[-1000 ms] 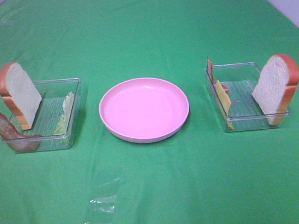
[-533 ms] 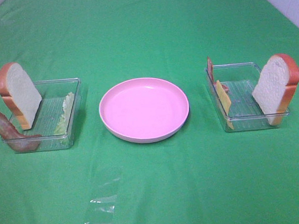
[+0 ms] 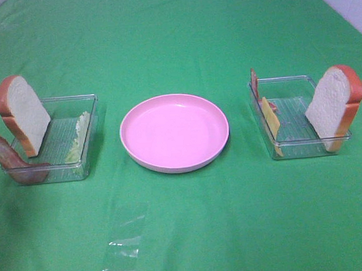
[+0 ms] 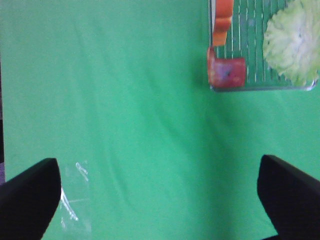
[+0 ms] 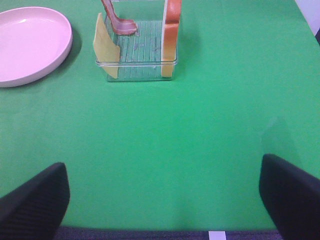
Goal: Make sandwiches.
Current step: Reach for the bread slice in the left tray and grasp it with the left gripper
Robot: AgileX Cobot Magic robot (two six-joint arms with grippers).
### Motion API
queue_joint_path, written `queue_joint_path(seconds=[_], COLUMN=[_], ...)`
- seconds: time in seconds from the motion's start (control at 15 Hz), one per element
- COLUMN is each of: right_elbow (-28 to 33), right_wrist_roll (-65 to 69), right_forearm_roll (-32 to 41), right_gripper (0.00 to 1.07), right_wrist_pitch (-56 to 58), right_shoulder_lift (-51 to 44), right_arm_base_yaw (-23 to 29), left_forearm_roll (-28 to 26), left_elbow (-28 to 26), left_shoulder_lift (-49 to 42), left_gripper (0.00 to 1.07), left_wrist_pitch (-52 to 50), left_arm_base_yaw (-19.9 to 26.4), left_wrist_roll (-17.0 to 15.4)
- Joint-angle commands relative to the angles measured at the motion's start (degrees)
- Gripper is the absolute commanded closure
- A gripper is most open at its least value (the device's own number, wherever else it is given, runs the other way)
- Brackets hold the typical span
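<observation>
At centre of green surface: pink plate, bare, no layer on it yet

At 9 o'clock from plate: left tray, with left bread slice upright at its 9 o'clock wall, left bacon strip hanging over the 7 o'clock corner, lettuce leaning at the 3 o'clock wall

At 3 o'clock from plate: right tray, with right bread slice upright at its 3 o'clock wall, cheese leaning at the 9 o'clock wall, right bacon strip at the 10 o'clock corner

At 7 o'clock from plate: clear plastic film, flat on cloth

Compared with one second ago: no change at all, every piece in same place

Left claw and right claw: both spread wide, empty, above bare cloth, well apart from the trays, out of sight in the high view

Meaning for task, as judgement: sandwiches not begun, all parts waiting in trays; probably a bread slice to the plate as first step
</observation>
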Motion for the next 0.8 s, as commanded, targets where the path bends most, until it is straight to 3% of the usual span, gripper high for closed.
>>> queue_joint_path(seconds=[0.07, 0.27, 0.33, 0.8], right_elbow=[0.11, 0.11, 0.11, 0.11], right_wrist_roll=[-0.06, -0.06, -0.06, -0.06], right_forearm_roll=[0.06, 0.06, 0.06, 0.11], right_gripper=[0.09, 0.09, 0.09, 0.09], right_wrist_pitch=[-0.29, -0.29, -0.29, -0.29], right_shoulder_lift=[-1.43, -1.43, -1.43, -1.43], right_arm_base_yaw=[-0.29, -0.29, -0.29, -0.29], left_forearm_roll=[-2.29, -2.01, -2.52, -2.64], left_elbow=[-10.08, -20.17, -26.87, -33.98], left_shoulder_lift=[12.32, 24.92, 32.20, 46.93], left_gripper=[0.04, 0.04, 0.04, 0.04], left_wrist_pitch=[4.07, 6.19, 6.19, 5.10], left_arm_base_yaw=[-1.15, -3.38, -4.64, -8.02], left_wrist_roll=[-1.03, -1.89, -2.58, -3.84])
